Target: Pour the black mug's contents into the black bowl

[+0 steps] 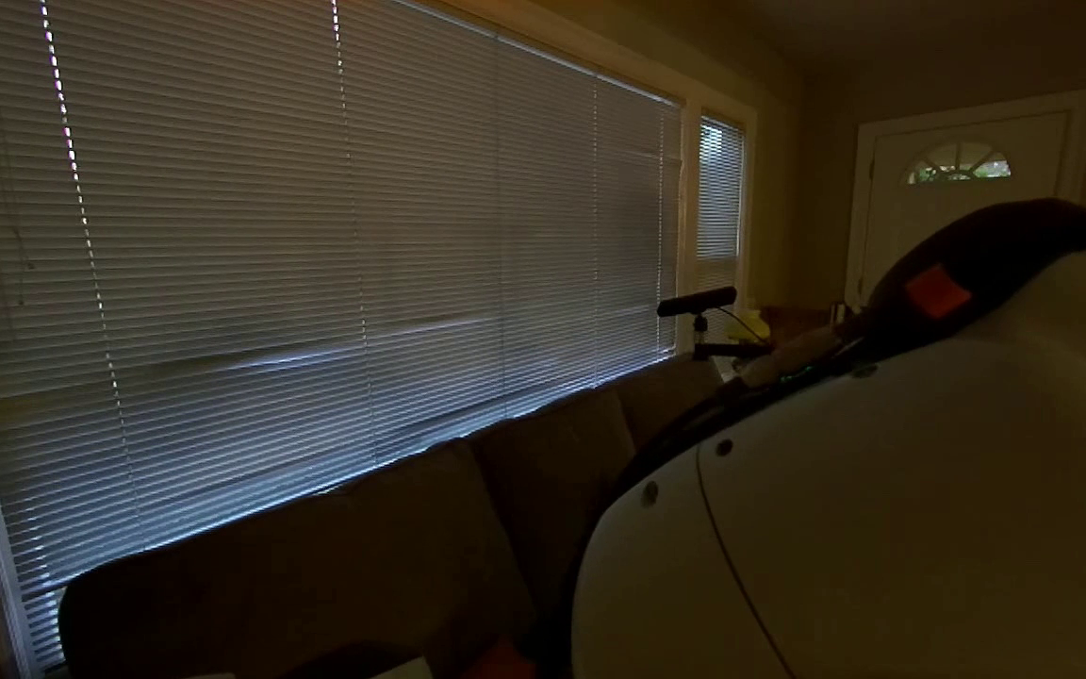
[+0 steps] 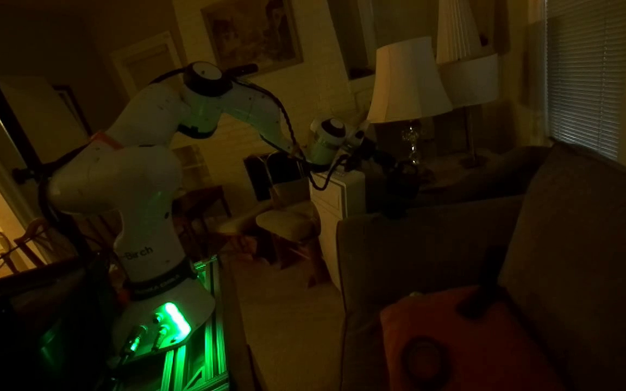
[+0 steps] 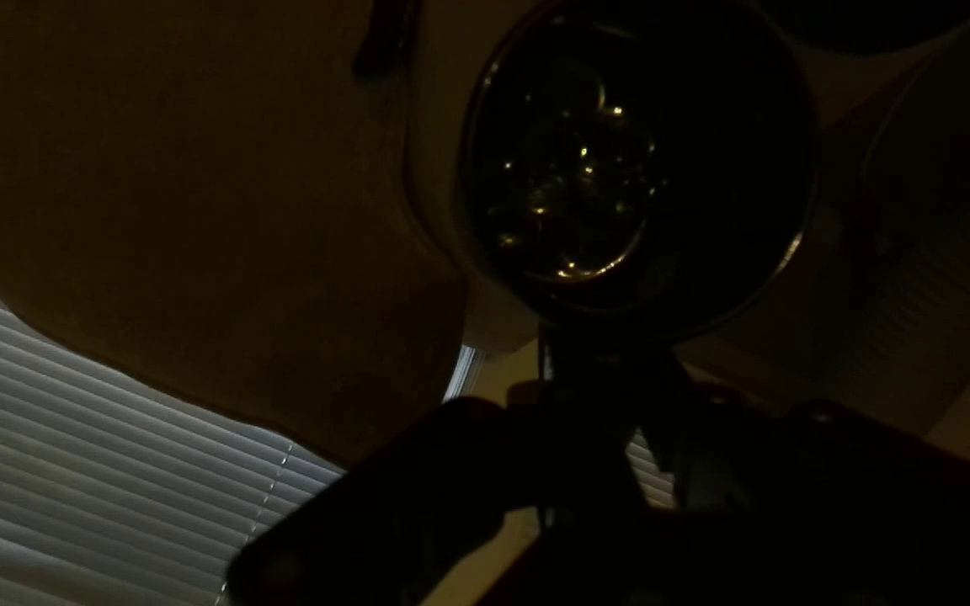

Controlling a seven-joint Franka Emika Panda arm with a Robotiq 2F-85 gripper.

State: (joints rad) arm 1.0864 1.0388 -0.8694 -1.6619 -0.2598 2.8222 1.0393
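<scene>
The black mug (image 3: 729, 194) fills the upper middle of the wrist view, mouth facing the camera, with small shiny contents inside. My gripper (image 3: 607, 379) is shut on the mug's handle side; the exact contact is lost in the dark. In an exterior view the gripper (image 2: 379, 157) holds the dark mug (image 2: 404, 179) above the sofa arm; its tilt is hard to judge. A dark round rim, possibly the black bowl (image 3: 872, 21), is cut off at the wrist view's top right. I cannot make out the bowl for certain in the exterior views.
The sofa (image 2: 427, 244) stands under and beside the gripper. An orange cushion (image 2: 465, 347) bears a dark ring-shaped thing (image 2: 424, 361). A white cabinet (image 2: 340, 195) and lamps (image 2: 408, 81) stand behind. The arm's white link (image 1: 882, 509) blocks much of an exterior view. The room is dim.
</scene>
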